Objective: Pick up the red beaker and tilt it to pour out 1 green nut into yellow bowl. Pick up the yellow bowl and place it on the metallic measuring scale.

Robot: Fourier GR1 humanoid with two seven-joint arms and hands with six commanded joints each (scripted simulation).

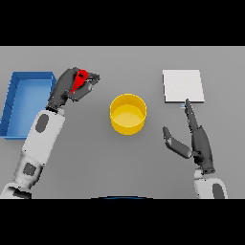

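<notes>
The red beaker (80,80) sits inside my left hand (70,86), whose fingers and thumb are curled round it; only part of the red shows, left of the yellow bowl. The yellow bowl (128,113) stands upright at the table's middle, apart from both hands. I cannot see a green nut. The metallic measuring scale (183,85) is a pale square plate at the far right. My right hand (197,139) rests open below the scale, fingers straight and pointing toward the scale's near edge, thumb spread toward the bowl.
A blue tray (27,101) with raised walls lies at the left edge, just beside my left forearm. Grey table (129,162) surface spreads between the bowl and both arms.
</notes>
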